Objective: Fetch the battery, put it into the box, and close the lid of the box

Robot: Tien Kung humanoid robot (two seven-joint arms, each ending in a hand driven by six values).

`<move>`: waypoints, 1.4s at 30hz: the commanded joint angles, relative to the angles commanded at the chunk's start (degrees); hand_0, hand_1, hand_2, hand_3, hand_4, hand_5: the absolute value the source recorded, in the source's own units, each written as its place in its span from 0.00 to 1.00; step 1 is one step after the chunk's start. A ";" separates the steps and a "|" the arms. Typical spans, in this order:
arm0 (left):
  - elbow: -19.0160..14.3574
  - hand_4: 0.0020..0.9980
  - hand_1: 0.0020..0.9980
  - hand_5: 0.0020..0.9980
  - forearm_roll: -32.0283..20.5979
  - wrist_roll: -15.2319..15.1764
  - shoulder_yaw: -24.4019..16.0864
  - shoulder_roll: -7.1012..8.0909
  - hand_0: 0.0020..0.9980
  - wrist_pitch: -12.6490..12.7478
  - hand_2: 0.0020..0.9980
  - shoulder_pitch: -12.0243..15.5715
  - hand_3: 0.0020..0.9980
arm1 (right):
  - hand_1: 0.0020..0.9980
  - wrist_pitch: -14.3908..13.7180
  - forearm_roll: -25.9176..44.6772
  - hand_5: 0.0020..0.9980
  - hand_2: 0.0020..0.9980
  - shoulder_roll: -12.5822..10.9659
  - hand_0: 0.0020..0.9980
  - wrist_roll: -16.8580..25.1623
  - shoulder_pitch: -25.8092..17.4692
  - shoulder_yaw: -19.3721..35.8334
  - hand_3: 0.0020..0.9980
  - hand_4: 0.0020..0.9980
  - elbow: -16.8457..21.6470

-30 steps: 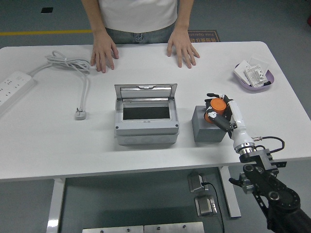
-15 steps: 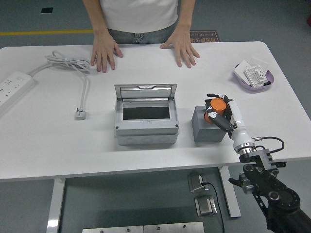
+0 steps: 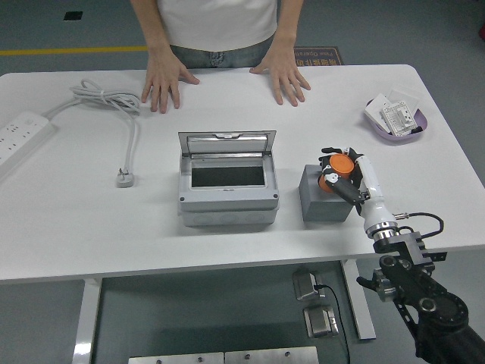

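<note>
**Operator:** Head view. State the position of each task item and the reason for it.

**Technician:** The battery (image 3: 326,202), a grey block, sits on the white table (image 3: 68,220) just to the right of the box (image 3: 228,182). The box stands mid-table with its lid (image 3: 226,142) raised at the far side, so the dark cavity faces up and is ready to receive the block. Placing the two side by side appears intended to keep the transfer short.

**Operator:** And the working hand?

**Technician:** The right hand (image 3: 339,173) enters from the lower right corner. Its forearm slopes up and forward over the table edge, with the hand on top of the battery. The fingers are curled around an orange cylinder on the block's top. Whether they grip it firmly cannot be confirmed at this resolution; they are judged to be clasping the cylinder. The orange cylinder covers the block's upper right.

**Operator:** Other arm, and the far side?

**Technician:** The left arm is not visible. A person stands at the far edge with both hands (image 3: 163,82) flat on the table, well apart from the box.
</note>
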 joint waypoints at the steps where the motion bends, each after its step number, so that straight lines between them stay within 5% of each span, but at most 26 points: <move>1: 0.00 0.89 0.66 0.65 0.00 0.00 0.00 -0.01 0.64 0.00 0.72 -0.01 0.84 | 0.56 -0.04 0.04 0.05 0.53 -0.03 0.59 0.01 0.02 -0.01 0.56 0.32 0.01; 17: 0.00 0.89 0.66 0.66 0.13 -0.02 -0.13 -0.02 0.64 -0.01 0.72 -0.02 0.84 | 0.41 -0.40 0.29 0.11 0.39 -0.21 0.49 -0.20 0.34 0.15 0.47 0.34 0.21; 18: 0.00 0.89 0.66 0.65 0.14 -0.02 -0.15 -0.02 0.64 -0.01 0.72 -0.02 0.84 | 0.38 -0.44 0.33 0.07 0.34 -0.22 0.49 -0.20 0.36 0.14 0.39 0.20 0.20; 29: 0.00 0.89 0.66 0.66 0.24 -0.04 -0.19 -0.04 0.64 0.01 0.72 -0.04 0.84 | 0.37 -0.66 0.59 0.06 0.32 -0.52 0.49 -0.24 0.54 0.24 0.36 0.16 0.20; 30: 0.00 0.89 0.66 0.66 0.23 -0.04 -0.18 -0.04 0.64 0.01 0.72 -0.05 0.84 | 0.37 -0.66 0.58 0.00 0.31 -0.52 0.49 -0.24 0.56 0.25 0.34 0.09 0.21; 42: 0.00 0.89 0.66 0.66 0.37 -0.03 -0.29 -0.06 0.64 0.01 0.72 -0.03 0.84 | 0.37 -0.73 0.42 0.00 0.30 -0.77 0.49 -0.24 0.88 0.37 0.33 0.09 0.31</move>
